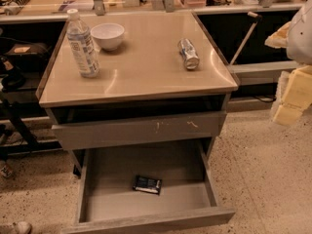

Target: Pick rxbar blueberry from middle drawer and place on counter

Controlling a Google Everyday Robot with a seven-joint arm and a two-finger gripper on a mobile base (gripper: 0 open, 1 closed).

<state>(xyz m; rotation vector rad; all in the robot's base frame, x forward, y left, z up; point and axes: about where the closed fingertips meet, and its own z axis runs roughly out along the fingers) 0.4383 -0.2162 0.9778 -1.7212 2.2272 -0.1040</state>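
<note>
The rxbar blueberry [147,184], a small dark bar with white lettering, lies flat on the grey floor of the middle drawer [156,222], near its centre. The drawer is pulled wide open at the bottom of the view. The counter [146,67] is the glossy beige top above it. My gripper [292,95] hangs at the far right edge, pale yellow under a white arm. It is level with the counter's front edge, well to the right of the cabinet and above the floor. It holds nothing that I can see.
On the counter stand a clear water bottle [82,44] at the left, a white bowl [107,35] behind it and a silver can [188,53] lying on its side at the right. The scratched upper drawer front [141,129] juts slightly over the open drawer. Speckled floor surrounds the cabinet.
</note>
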